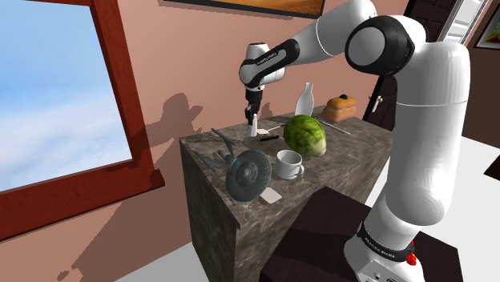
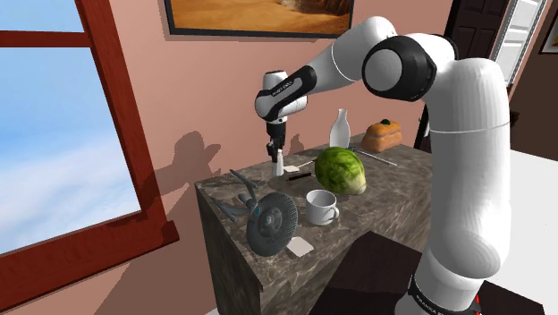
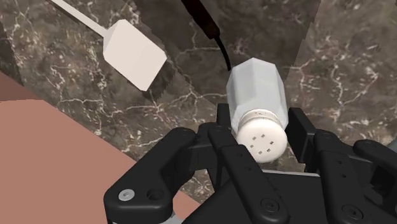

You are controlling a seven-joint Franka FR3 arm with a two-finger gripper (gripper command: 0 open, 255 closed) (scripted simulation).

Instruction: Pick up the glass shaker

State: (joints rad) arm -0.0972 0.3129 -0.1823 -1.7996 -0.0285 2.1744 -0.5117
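Note:
The shaker [image 3: 257, 108] is a small whitish faceted jar with a white perforated cap. It sits between my black gripper's [image 3: 261, 130] two fingers, which press on its cap end from both sides. In the shoulder view the shaker [image 1: 254, 125] hangs under the gripper [image 1: 253, 112] at the far back of the dark marble counter [image 1: 336, 156], its base close to the top. The second exterior view shows the shaker [image 2: 279, 163] below the gripper [image 2: 275, 148] by the pink wall.
On the counter are a green melon [image 1: 305, 134], a white mug [image 1: 288, 164], a white bottle [image 1: 304, 100], a dark round disc [image 1: 247, 177], grey utensils [image 1: 220, 148] and a white spatula [image 3: 133, 54]. A window fills the shoulder view's left.

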